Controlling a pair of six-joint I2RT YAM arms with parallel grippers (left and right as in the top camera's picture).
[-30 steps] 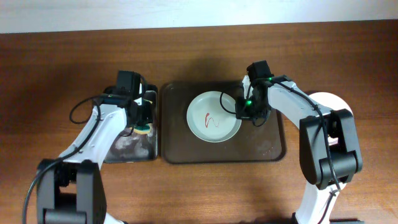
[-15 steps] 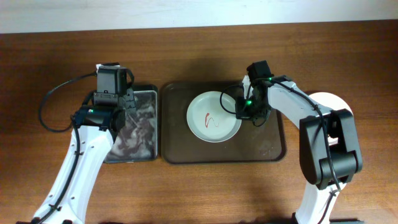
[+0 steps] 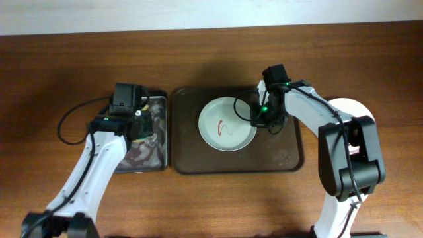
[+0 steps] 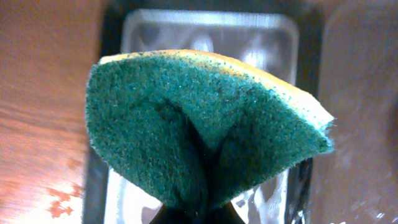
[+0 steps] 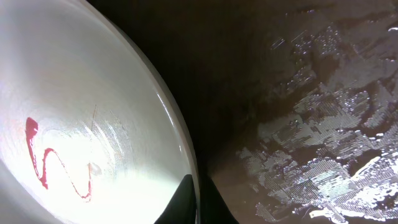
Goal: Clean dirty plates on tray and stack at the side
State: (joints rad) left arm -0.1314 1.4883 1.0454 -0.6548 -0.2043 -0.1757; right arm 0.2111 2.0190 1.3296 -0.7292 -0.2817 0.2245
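Grips the green sponge (image 4: 205,124) tight in the left pincer (image 4: 199,214), folded up and held above the small black tray (image 3: 157,158). Sits closer to the middle now than half a second ago, and higher than a second ago, when down low in that wet tray. Looks done with the wetting, so likely ready to go and wipe.

Pinches the right rim of the dirty plate (image 3: 228,124) with the right pincer (image 5: 198,200), almost closed on the thin edge, same as before. Keeps the plate steady in the brown tray (image 3: 277,157) on the bench (image 3: 211,205). Still shows a red squiggle (image 5: 57,165) inside, so not clean yet.

Shows another white plate (image 3: 353,109) off to the right, partly under the arm.

Probably needs the sponge carried right, onto the sauce.
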